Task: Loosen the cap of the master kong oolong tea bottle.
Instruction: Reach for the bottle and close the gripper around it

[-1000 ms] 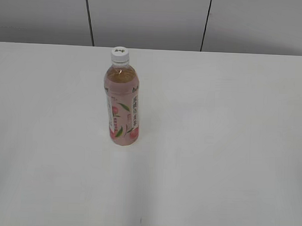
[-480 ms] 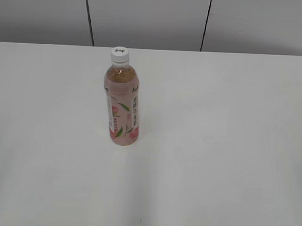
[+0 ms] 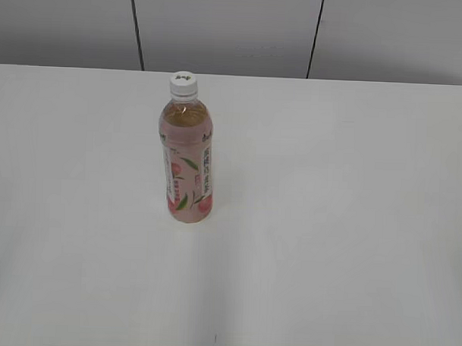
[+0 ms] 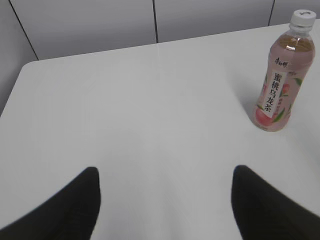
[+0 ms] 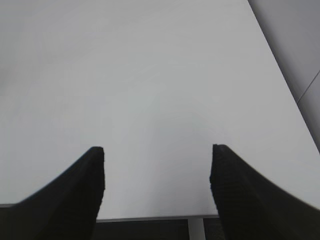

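Exterior view: tall clear plastic master kong oolong tea bottle [image 3: 186,160] with pink peach label upright on the white table [image 3: 351,223], left of centre, small round white screw cap [image 3: 183,83] on.
Left gripper [image 4: 165,177] jaws apart, empty, bottle at its 2 o'clock, well apart. Right gripper [image 5: 157,150] jaws apart over bare table.

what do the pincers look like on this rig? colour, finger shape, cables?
Only the fingers show. Left pincer: two plain black, rounded, blurred fingers. Right pincer: two black fingers with fine ribbed texture, widening toward the camera. No cables, markings or arm links visible; neither appears in the exterior view.
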You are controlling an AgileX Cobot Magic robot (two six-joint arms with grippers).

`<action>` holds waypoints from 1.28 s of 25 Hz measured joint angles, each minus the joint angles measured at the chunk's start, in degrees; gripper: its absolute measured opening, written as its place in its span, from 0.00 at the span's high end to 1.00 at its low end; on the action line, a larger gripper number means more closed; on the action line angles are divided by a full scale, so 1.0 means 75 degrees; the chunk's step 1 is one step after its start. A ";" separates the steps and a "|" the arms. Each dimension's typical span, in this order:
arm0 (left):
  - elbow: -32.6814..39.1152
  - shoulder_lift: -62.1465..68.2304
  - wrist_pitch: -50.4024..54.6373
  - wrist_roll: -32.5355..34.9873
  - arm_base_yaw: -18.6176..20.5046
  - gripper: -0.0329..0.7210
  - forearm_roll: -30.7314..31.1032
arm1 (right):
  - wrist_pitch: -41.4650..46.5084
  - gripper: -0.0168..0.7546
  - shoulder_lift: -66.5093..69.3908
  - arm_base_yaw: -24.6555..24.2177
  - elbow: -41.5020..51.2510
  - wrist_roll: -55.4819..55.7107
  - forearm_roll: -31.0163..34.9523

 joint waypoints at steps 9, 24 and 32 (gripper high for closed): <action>0.0000 0.0433 -0.0002 0.0000 0.0000 0.31 -0.0017 | 0.0000 0.33 0.0302 0.0000 -0.0012 0.0000 0.0016; -0.0524 0.4546 -0.4634 0.3732 -0.0008 0.33 -0.4294 | -0.2796 0.33 0.4698 0.0000 -0.1382 -0.0821 0.1811; -0.0524 0.7085 -0.5227 0.5112 -0.1245 0.33 -0.4326 | -0.4401 0.33 0.7160 0.0000 -0.1468 -0.1425 0.1914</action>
